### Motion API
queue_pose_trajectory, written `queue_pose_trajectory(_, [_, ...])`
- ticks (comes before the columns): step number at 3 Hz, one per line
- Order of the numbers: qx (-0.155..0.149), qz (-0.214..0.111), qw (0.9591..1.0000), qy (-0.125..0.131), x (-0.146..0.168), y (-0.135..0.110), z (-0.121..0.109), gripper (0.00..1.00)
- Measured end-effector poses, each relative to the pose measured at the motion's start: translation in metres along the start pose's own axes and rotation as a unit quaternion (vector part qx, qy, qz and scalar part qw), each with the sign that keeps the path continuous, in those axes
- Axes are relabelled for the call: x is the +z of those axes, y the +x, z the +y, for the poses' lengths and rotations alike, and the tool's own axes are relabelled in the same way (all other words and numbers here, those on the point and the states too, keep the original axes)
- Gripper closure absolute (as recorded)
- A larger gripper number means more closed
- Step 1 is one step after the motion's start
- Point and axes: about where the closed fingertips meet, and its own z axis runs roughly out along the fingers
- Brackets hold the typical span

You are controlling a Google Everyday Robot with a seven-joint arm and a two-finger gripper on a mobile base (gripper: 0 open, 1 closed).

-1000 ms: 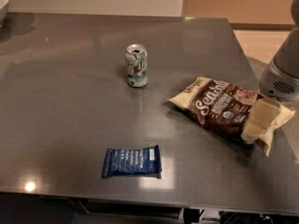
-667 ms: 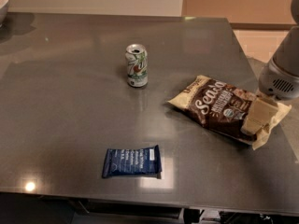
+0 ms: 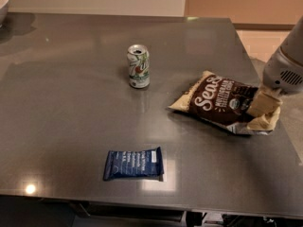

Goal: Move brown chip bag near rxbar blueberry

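The brown chip bag (image 3: pixel 218 101) lies on the right part of the grey table (image 3: pixel 71 126), dark brown with cream ends and white script. My gripper (image 3: pixel 263 109) comes in from the right edge. Its cream fingers (image 3: pixel 260 103) are down on the bag's right end, which is bunched up around them, and they look closed on it. The rxbar blueberry (image 3: pixel 134 163) is a small flat navy wrapper near the table's front edge, left of and nearer than the bag, well apart from it.
A green and white drink can (image 3: pixel 138 65) stands upright in the middle of the table, left of the bag. The rim of a bowl (image 3: pixel 4 1) shows at the far left corner. The table's right edge runs close behind the gripper.
The gripper has shifted slightly up and onto the bag's right end. The bag has crumpled there and its left tip has slid a little toward the front left.
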Motion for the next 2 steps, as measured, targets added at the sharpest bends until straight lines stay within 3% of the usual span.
queue_pose_trajectory(1, [-0.021, -0.03, 0.9993, -0.011, -0.02, -0.015, 0.02, 1.0])
queue_pose_trajectory(2, [-0.038, -0.056, 0.9974, -0.026, -0.037, -0.028, 0.04, 1.0])
